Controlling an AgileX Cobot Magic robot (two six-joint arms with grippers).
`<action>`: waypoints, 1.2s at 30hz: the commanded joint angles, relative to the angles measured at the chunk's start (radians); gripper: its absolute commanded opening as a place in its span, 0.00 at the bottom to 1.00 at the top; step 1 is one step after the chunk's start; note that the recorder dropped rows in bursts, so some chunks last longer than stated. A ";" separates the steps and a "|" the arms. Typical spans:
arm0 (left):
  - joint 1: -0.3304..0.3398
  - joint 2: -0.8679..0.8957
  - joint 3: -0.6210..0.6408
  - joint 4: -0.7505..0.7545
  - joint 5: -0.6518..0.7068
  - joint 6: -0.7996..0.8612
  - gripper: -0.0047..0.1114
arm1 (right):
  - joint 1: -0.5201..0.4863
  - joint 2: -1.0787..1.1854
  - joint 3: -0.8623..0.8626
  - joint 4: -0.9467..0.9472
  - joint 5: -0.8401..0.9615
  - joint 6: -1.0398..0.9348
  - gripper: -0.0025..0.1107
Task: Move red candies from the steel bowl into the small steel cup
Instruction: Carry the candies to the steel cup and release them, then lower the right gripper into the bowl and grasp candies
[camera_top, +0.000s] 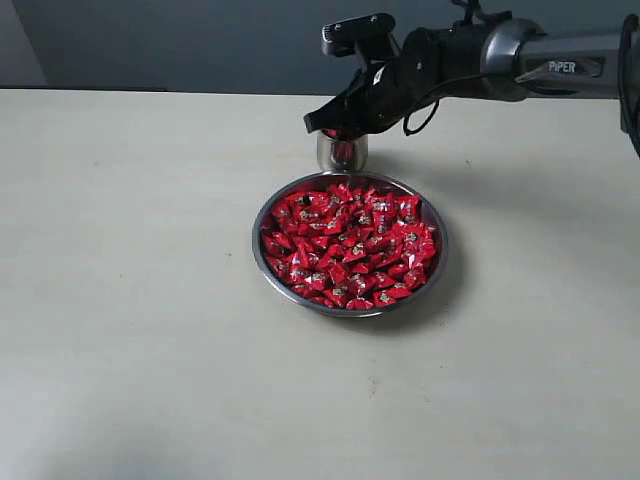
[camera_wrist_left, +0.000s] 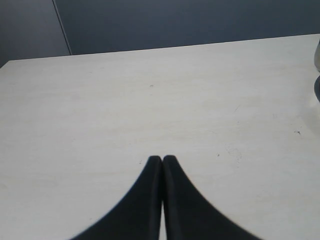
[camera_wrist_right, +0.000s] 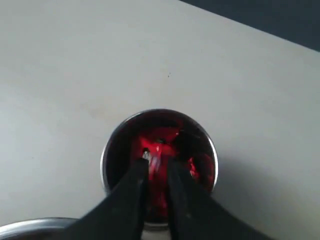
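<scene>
The steel bowl (camera_top: 257, 250) sits mid-table, heaped with red candies (camera_top: 350, 245). Just behind it stands the small steel cup (camera_top: 342, 153). My right gripper (camera_top: 336, 128) hangs right over the cup's mouth. In the right wrist view its fingers (camera_wrist_right: 135, 182) stand a little apart above the cup (camera_wrist_right: 106, 157), with a blurred red candy (camera_wrist_right: 156, 161) in the gap at the tips; red candies (camera_wrist_right: 197, 165) lie inside the cup. My left gripper (camera_wrist_left: 162, 159) is shut and empty over bare table; it does not show in the exterior view.
The right arm (camera_top: 540, 60) reaches in from the upper right, above the table. A sliver of the bowl's rim (camera_wrist_right: 30, 224) shows close to the cup in the right wrist view. A dark wall runs behind the table's far edge (camera_top: 150, 90).
</scene>
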 joint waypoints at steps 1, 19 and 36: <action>-0.008 -0.005 -0.008 0.002 -0.005 -0.002 0.04 | -0.008 -0.026 -0.008 0.000 0.012 0.002 0.41; -0.008 -0.005 -0.008 0.002 -0.005 -0.002 0.04 | 0.096 -0.128 -0.008 -0.003 0.440 -0.039 0.42; -0.008 -0.005 -0.008 0.002 -0.005 -0.002 0.04 | 0.096 0.011 -0.008 0.016 0.519 -0.039 0.41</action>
